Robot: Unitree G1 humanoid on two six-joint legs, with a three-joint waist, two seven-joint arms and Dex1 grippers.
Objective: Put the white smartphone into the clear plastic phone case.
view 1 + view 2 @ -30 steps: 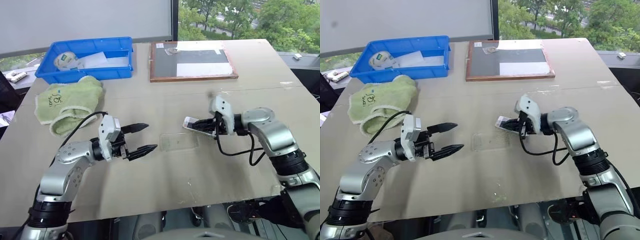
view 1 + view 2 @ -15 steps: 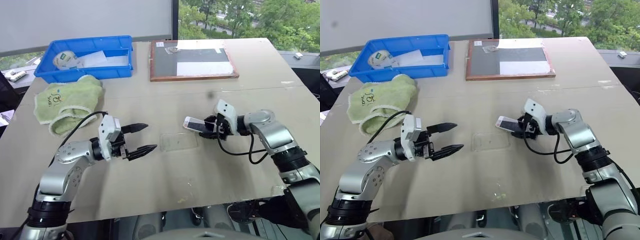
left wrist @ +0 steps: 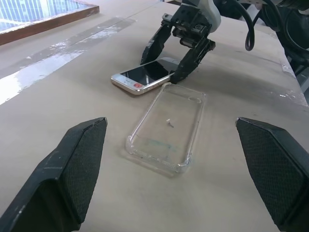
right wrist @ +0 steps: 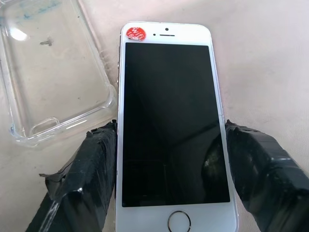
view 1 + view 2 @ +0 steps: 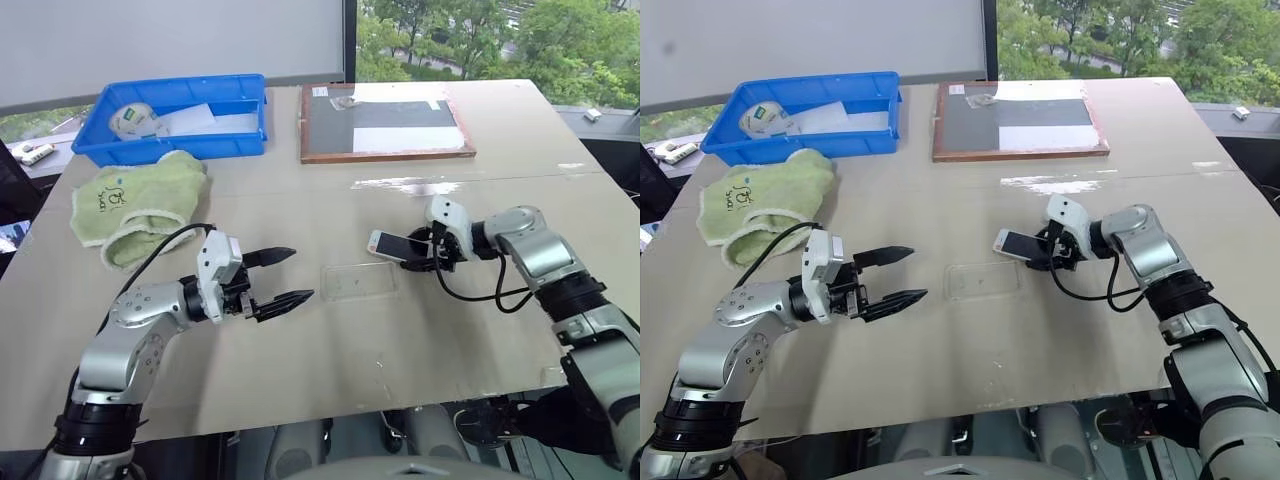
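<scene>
The white smartphone (image 4: 169,121) lies screen up on the table, just right of the clear plastic phone case (image 3: 166,128), with one corner close to the case's rim. My right gripper (image 5: 425,250) reaches in from the right. Its taped fingers (image 4: 84,169) press against the phone's two long edges at the home-button end. A red sticker marks the phone's far corner. The case (image 5: 358,282) lies flat and empty at mid-table. My left gripper (image 5: 285,277) hovers open to the left of the case, pointing at it with nothing between its fingers.
A folded green towel (image 5: 135,205) lies at the left. Behind it stands a blue bin (image 5: 175,120) with a tape roll and papers. A framed dark board (image 5: 385,122) lies at the back centre. Cables trail from both wrists.
My right hand has drawn back to the right and lower, and its fingers now flank the phone's sides. The phone has stayed in place, with more of it showing. The left arm has not moved.
</scene>
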